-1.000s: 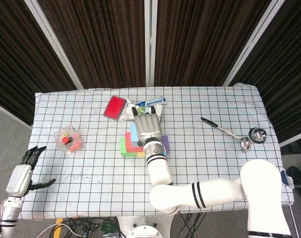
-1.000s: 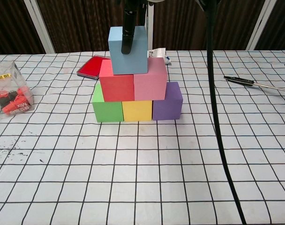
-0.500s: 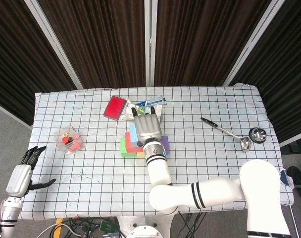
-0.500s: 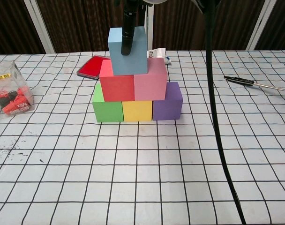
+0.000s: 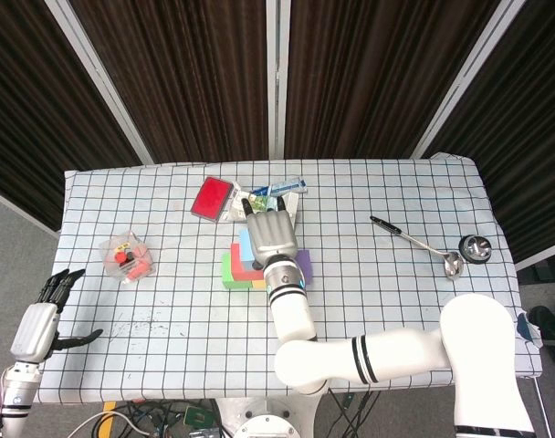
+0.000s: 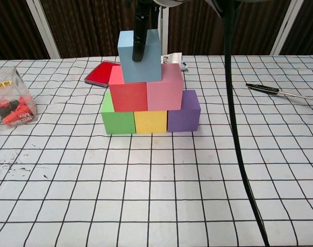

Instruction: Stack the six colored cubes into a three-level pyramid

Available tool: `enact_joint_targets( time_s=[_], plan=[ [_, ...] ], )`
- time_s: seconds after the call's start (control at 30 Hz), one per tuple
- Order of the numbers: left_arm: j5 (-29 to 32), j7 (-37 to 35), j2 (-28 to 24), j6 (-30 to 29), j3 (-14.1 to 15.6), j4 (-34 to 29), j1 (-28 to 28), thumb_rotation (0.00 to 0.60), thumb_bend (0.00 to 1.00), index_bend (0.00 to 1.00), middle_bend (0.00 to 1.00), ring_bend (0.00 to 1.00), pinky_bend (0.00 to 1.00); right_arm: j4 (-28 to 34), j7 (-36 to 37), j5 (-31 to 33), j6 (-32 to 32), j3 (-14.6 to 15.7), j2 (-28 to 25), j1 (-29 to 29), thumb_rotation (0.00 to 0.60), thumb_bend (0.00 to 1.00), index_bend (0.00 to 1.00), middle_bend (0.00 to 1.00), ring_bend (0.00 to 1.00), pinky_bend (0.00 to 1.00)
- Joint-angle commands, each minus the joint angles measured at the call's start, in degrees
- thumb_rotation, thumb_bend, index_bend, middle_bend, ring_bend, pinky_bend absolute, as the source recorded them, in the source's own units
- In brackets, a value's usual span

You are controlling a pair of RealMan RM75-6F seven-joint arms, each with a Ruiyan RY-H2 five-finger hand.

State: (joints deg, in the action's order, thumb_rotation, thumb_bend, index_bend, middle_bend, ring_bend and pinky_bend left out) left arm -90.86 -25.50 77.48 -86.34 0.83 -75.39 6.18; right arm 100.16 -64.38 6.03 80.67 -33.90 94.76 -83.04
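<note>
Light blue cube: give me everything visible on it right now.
The light blue cube is matte, plain-faced and upright, forming the pyramid's top level. It rests on the red cube and pink cube, straddling their seam. A dark finger of the right hand lies down its front face; the hand covers it from above.

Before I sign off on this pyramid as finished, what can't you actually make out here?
- Right robot hand: head view shows only its back, covering the pink cube; chest view cuts it at the top edge, one finger on the light blue cube, grip unclear.
- Plastic box contents: too small.
- Items right of red pad: partly hidden by that hand.
</note>
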Motion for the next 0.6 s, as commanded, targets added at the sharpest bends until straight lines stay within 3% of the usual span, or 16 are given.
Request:
enact_joint_targets(
  time_s=[0.03,0.3,0.6],
  plan=[
    [0.0,0.0,0.0,0.0,0.0,0.0,0.0,0.600,0.00,0.07,0.10,0.00,0.03,0.1,0.1,0.0,-0.3,-0.1,0.0,0.1,0.600,0.09,0.00,0.66,0.29,0.00],
    [-0.1,-0.1,0.0,0.1,0.0,-0.1,0.1,0.600,0.00,0.07,0.10,0.00,0.03,1.1,0.0,0.4,-1.2,0.0,-1.1,0.8,0.600,0.03,0.00,0.38,0.17,0.00],
    [0.1,0.0,0.0,0.6,-0.1,-0.1,0.3,0.600,0.00,0.07,0.10,0.00,0.03,2.2,0.5,0.7,-2.4,-0.1,-2.3,1.4,0.600,0.00,0.00,0.27,0.12,0.00]
  ],
)
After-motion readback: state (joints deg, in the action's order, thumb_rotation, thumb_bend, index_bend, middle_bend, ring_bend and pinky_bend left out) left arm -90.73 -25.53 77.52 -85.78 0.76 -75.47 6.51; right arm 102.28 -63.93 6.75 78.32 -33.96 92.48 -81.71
